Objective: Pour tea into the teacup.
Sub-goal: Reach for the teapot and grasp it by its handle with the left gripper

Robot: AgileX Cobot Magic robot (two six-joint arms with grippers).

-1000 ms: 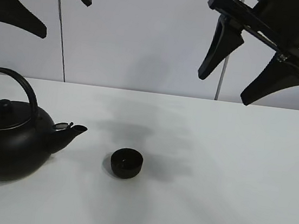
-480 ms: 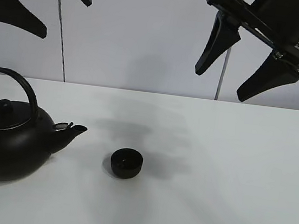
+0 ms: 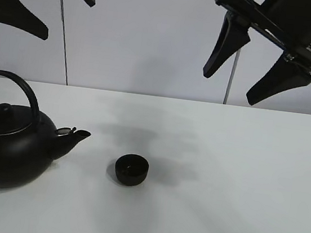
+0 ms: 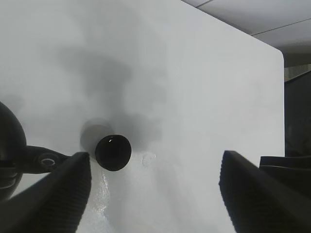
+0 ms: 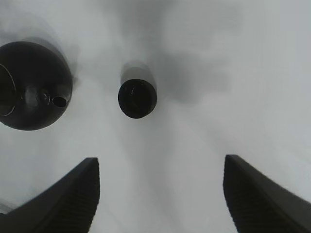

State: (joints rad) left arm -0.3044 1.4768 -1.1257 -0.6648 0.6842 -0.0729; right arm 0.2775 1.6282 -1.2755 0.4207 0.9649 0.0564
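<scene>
The small black teacup (image 3: pixel 131 169) stands upright on the white table (image 3: pixel 239 178), just right of the spout of the big black kettle (image 3: pixel 7 144) at the left edge. My left gripper (image 3: pixel 69 19) hangs high at the top left, open and holding nothing. High at the top right, my right gripper (image 3: pixel 230 89) is also open and empty. In the left wrist view the teacup (image 4: pixel 112 152) sits beside the kettle (image 4: pixel 9 145), far below the gripper (image 4: pixel 155 154). The right wrist view looks down on the teacup (image 5: pixel 137 98) and the kettle (image 5: pixel 31 85), with the gripper (image 5: pixel 161 159) well above them.
A pale wall (image 3: pixel 154 37) rises behind the table's far edge, with two thin vertical cables (image 3: pixel 64 31) running down it. In the left wrist view the table's edge (image 4: pixel 283 97) meets a dark floor.
The right gripper has shifted a little left, then held still. The left gripper, the kettle and the teacup have not moved.
</scene>
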